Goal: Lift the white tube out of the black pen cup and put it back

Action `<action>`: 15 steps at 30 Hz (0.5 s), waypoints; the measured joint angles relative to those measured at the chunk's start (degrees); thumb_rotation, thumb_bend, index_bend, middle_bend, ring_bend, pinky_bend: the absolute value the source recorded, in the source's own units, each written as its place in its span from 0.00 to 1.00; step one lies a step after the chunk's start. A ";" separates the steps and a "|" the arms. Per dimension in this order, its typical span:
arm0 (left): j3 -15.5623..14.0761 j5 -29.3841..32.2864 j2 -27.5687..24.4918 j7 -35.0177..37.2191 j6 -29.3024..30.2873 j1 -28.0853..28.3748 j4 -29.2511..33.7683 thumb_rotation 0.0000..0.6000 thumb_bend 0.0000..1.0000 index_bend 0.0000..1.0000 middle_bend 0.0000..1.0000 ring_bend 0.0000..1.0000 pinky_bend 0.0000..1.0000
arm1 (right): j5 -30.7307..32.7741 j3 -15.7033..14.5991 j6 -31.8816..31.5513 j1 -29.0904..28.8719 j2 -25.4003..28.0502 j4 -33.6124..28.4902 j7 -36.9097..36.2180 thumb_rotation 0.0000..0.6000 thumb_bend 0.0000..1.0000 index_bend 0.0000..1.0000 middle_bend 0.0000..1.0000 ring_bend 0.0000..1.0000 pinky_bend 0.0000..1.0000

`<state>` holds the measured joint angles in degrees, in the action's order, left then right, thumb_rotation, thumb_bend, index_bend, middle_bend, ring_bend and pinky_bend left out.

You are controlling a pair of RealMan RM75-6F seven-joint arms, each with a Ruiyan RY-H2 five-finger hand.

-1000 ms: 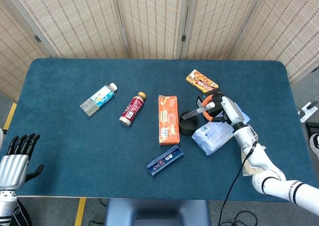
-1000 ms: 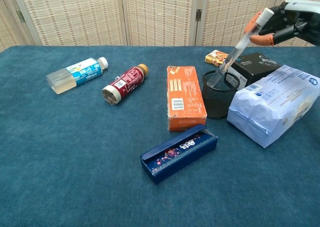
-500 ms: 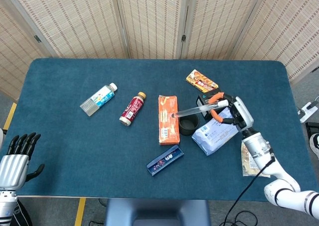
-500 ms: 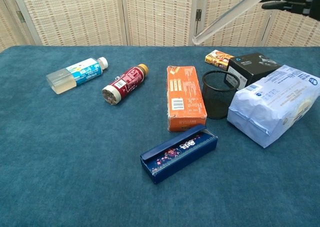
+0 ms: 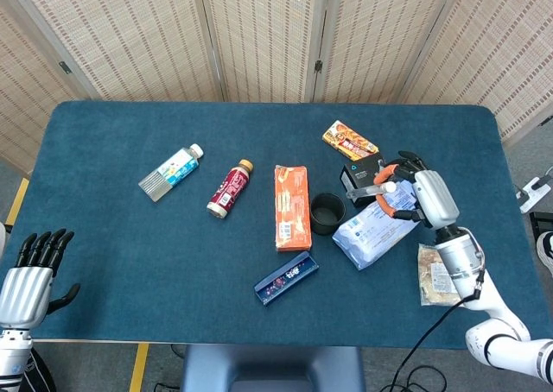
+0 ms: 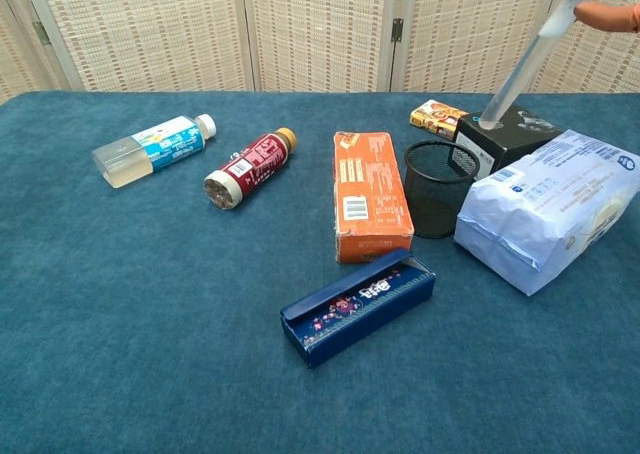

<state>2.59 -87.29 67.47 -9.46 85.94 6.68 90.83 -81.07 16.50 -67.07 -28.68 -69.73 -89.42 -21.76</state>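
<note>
Two hands show. The left hand [image 5: 30, 275] sits idle at the near table edge, fingers apart, holding nothing. To the left of the right hand [image 5: 413, 193] stands the black pen cup [image 5: 327, 213] — empty. That right hand pinches the white tube [image 6: 523, 66] by its top end, tilted, its lower end over the black box [image 6: 507, 134] and not over the cup. The risk, as I judge it: lowering from here lands the tube on the box or catches the cup's rim — tipping the light mesh cup.
</note>
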 measured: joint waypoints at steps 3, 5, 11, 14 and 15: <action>-0.06 -0.04 0.05 0.11 0.03 -0.03 -0.10 1.00 0.29 0.12 0.12 0.10 0.08 | 0.90 -0.01 0.13 0.14 0.36 -1.29 5.31 1.00 0.35 0.64 0.50 0.27 0.12; -0.05 -0.04 0.04 0.21 0.10 -0.06 -0.14 1.00 0.29 0.12 0.12 0.10 0.08 | 1.42 0.04 0.55 0.22 0.74 -2.24 5.74 1.00 0.35 0.64 0.50 0.27 0.12; -0.06 -0.04 0.01 0.44 0.23 -0.15 -0.27 1.00 0.29 0.12 0.12 0.10 0.08 | 2.94 0.40 3.02 0.60 3.14 -6.16 -7.74 1.00 0.35 0.64 0.50 0.27 0.12; -0.17 -0.21 0.13 0.49 0.08 -0.07 -0.29 1.00 0.29 0.12 0.12 0.10 0.08 | 3.30 0.49 4.13 0.80 4.75 -7.64 -17.17 1.00 0.35 0.64 0.50 0.27 0.12; -0.18 -0.27 0.18 0.46 0.05 -0.03 -0.28 1.00 0.29 0.12 0.12 0.10 0.08 | 3.38 0.48 4.34 0.85 5.12 -7.87 -19.28 1.00 0.35 0.64 0.50 0.27 0.12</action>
<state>2.41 -87.56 67.65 -9.00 85.99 6.66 90.55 -77.70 16.98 -62.73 -27.83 -64.61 -97.29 -41.04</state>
